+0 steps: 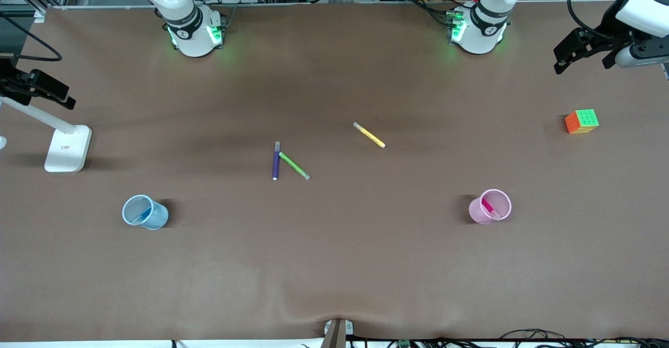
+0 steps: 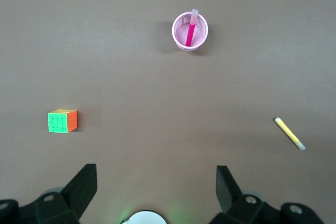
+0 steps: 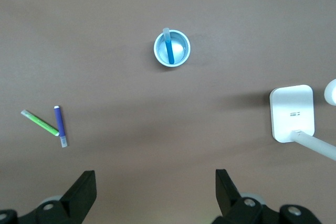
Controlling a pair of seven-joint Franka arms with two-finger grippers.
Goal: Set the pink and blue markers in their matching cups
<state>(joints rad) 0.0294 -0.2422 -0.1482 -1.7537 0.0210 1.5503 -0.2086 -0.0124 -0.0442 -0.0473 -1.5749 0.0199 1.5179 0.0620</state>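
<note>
The pink marker (image 1: 490,208) stands inside the pale pink cup (image 1: 478,211), toward the left arm's end of the table; both also show in the left wrist view, marker (image 2: 190,34) and cup (image 2: 181,43). The blue marker (image 1: 144,215) stands inside the pale blue cup (image 1: 158,218), toward the right arm's end; in the right wrist view the marker (image 3: 169,50) leans in the cup (image 3: 181,56). My left gripper (image 2: 156,184) is open and empty, high over the table near its base (image 1: 584,59). My right gripper (image 3: 156,190) is open and empty, high up too.
A dark purple marker (image 1: 275,162) and a green marker (image 1: 294,165) lie touching mid-table, with a yellow marker (image 1: 369,135) nearby. A colour cube (image 1: 581,121) sits near the left arm's end. A white stand (image 1: 67,149) sits near the right arm's end.
</note>
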